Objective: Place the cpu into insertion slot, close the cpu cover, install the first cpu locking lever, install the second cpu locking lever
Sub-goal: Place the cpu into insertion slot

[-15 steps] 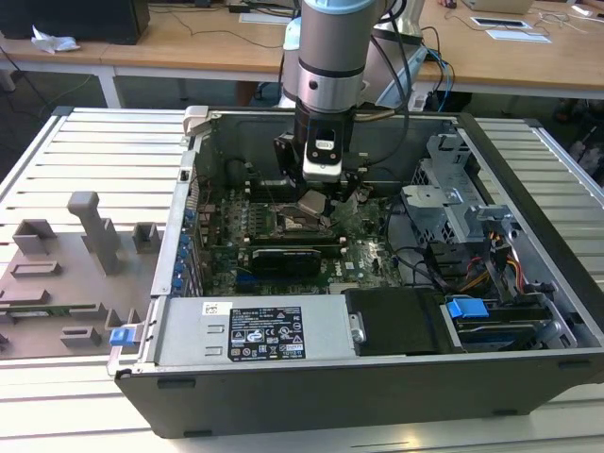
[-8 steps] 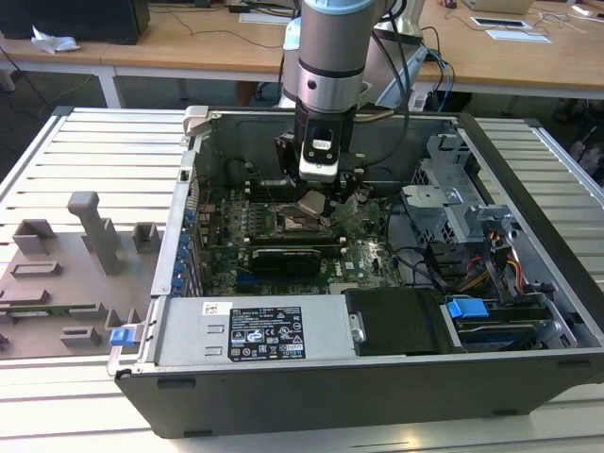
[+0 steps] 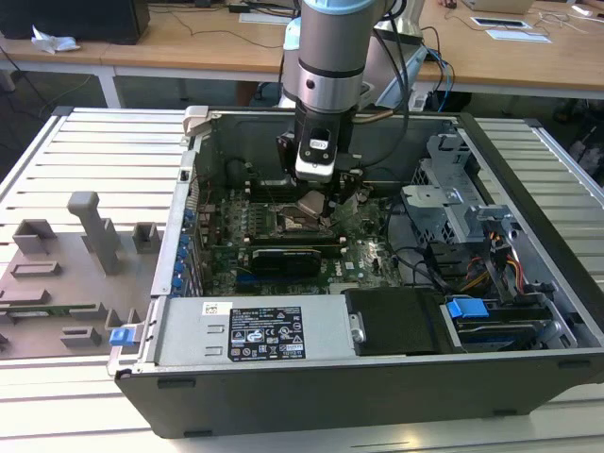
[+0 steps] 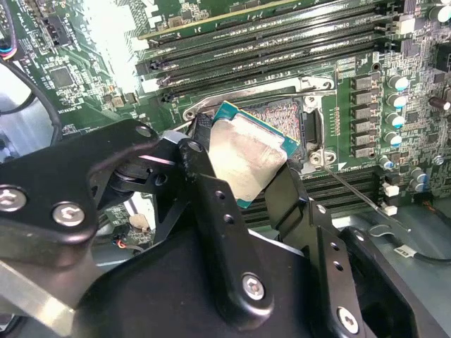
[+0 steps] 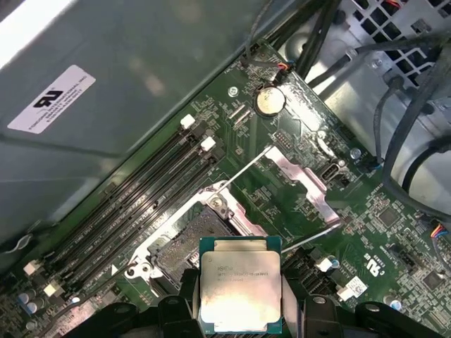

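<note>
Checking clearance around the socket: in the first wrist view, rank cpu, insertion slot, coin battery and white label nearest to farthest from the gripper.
1. cpu, held in the gripper.
2. insertion slot, just beyond the cpu.
3. coin battery, farther across the board.
4. white label, on the case wall.

Counted 1 arm [image 3: 330, 57] w/ 1 gripper [image 4: 248, 174] & 2 black fingers [image 4: 211, 211], 1 cpu [image 5: 239, 289], 1 insertion slot [image 5: 192, 236], 1 cpu cover [image 5: 303, 184]. The exterior view had 1 open PC case [image 3: 311, 377], 1 silver PSU box [image 3: 189, 330], 2 blue tabs [image 3: 120, 336], 1 grey fixture board [image 3: 47, 293] & 1 slatted table [image 3: 104, 142]. The first wrist view gave 2 thin wire levers [image 5: 246, 165], 4 long black mem slots [image 5: 141, 204], 1 coin battery [image 5: 268, 101], 1 white label [image 5: 53, 98].
</note>
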You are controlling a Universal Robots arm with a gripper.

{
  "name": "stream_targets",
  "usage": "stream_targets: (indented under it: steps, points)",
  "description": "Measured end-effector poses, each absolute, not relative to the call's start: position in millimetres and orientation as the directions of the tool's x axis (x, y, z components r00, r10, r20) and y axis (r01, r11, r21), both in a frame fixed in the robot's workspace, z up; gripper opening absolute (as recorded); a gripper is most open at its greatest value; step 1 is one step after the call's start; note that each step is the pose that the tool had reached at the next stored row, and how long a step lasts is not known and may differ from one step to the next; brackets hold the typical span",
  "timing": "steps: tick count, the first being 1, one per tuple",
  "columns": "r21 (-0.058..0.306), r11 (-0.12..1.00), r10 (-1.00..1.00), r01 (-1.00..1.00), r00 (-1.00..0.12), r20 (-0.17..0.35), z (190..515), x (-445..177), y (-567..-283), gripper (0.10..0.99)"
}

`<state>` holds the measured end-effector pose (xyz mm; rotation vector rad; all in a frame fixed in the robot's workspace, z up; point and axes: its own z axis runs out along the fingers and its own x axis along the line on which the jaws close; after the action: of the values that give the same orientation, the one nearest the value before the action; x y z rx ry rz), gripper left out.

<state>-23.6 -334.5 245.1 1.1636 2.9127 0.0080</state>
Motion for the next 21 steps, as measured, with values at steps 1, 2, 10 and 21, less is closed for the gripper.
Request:
stream_targets:
  steps: [1,2,10,21]
  points:
    - [0.007,0.721,0.693,0.693,-0.721,-0.003,245.1,-23.6,-334.5,0.545]
    - [0.007,0.716,0.699,0.699,-0.716,-0.003,245.1,-23.6,-334.5,0.545]
    - [0.007,0.677,0.736,0.736,-0.677,-0.003,244.8,-23.6,-334.5,0.545]
    - [0.007,0.624,0.781,0.781,-0.624,-0.003,244.5,-23.6,-334.5,0.545]
